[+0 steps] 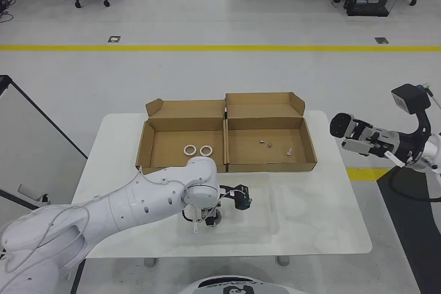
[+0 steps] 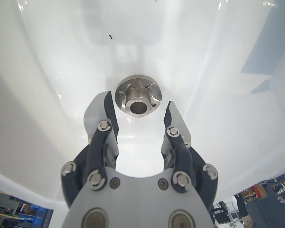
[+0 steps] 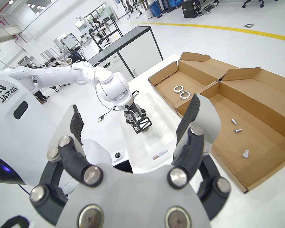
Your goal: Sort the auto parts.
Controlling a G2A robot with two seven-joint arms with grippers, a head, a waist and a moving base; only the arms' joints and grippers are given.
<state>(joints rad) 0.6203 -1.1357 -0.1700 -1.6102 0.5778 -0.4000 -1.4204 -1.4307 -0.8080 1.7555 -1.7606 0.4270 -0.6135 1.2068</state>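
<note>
Right, nearest you, at about 6 o'clock on the worktop [image 1: 316, 220], sits a shallow white tray [image 1: 261, 220], and the left pincer [image 1: 213, 218] is down inside it. From its wrist camera you can see that pincer [image 2: 139, 100] with its jaws apart and a flanged metal hub [image 2: 138, 96] between them. The hub rests with its round flange flat on the tray [image 2: 61, 48] floor and its bored collar pointing up. One ribbed pad [image 2: 110, 110] stands just beside the flange rim, while the other pad [image 2: 167, 117] has a clear gap, so nothing is clamped. A few dark specks lie on the tray floor beyond the hub. Further out, at about 2 o'clock, the right pincer [image 1: 342, 131] hangs at the worktop's edge, pointing in toward the boxes. Its own camera shows it [image 3: 135, 104] spread wide with nothing between the fingers [image 3: 190, 112]. At 12 o'clock, along the far side of the worktop, two open cardboard boxes stand side by side, touching, with their lids folded back. The left box [image 1: 142, 143] holds two pale rings, one [image 1: 185, 149] just beside the other [image 1: 206, 150], on its floor toward the wall it shares with its neighbour. The right box [image 1: 309, 151] holds three small metal bolts. Two of them [image 1: 262, 140] [image 1: 269, 144] lie close together near the middle, and the third [image 1: 287, 152] lies apart from them, nearer the 3 o'clock wall.
</note>
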